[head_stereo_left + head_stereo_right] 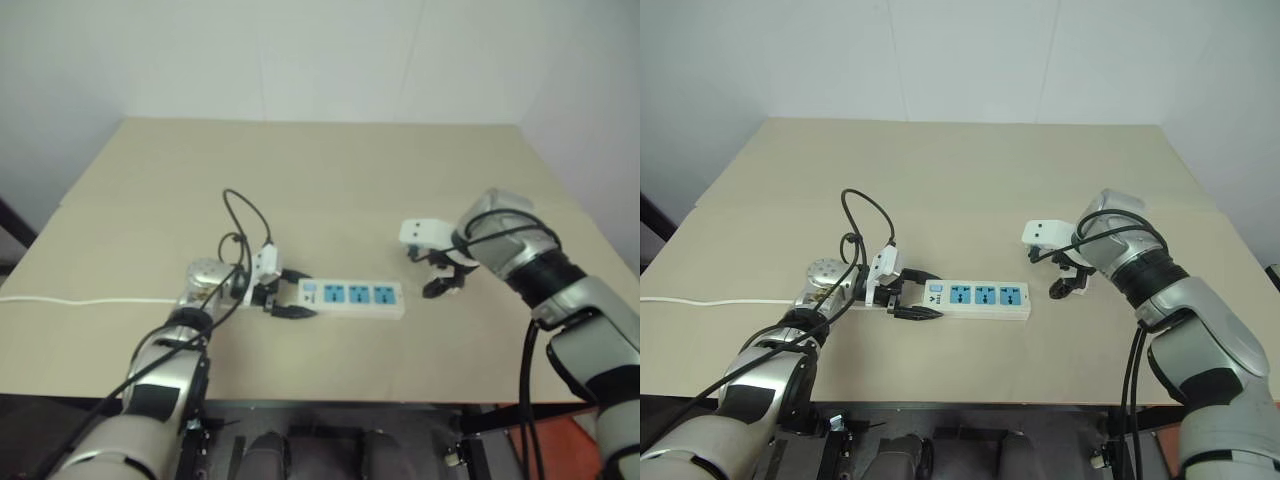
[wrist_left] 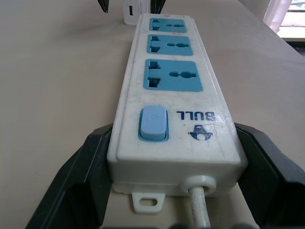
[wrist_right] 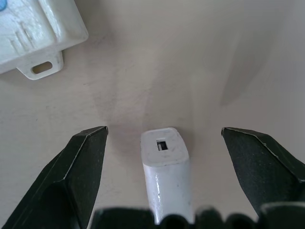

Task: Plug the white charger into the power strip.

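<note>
The left claw is clamped on the switch end of the power strip. The right claw, fingers apart, straddles the white charger, ungrasped on the worktop. All sockets are empty; grasping and insertion remain.

A big tan table stands against a plain white wall. Its top looks smooth and flat. Soft, even light falls across it.

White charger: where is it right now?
The white charger stands on the table between the open fingers of the right gripper, not yet gripped, just past the far end of the power strip on the robot's right.
</note>
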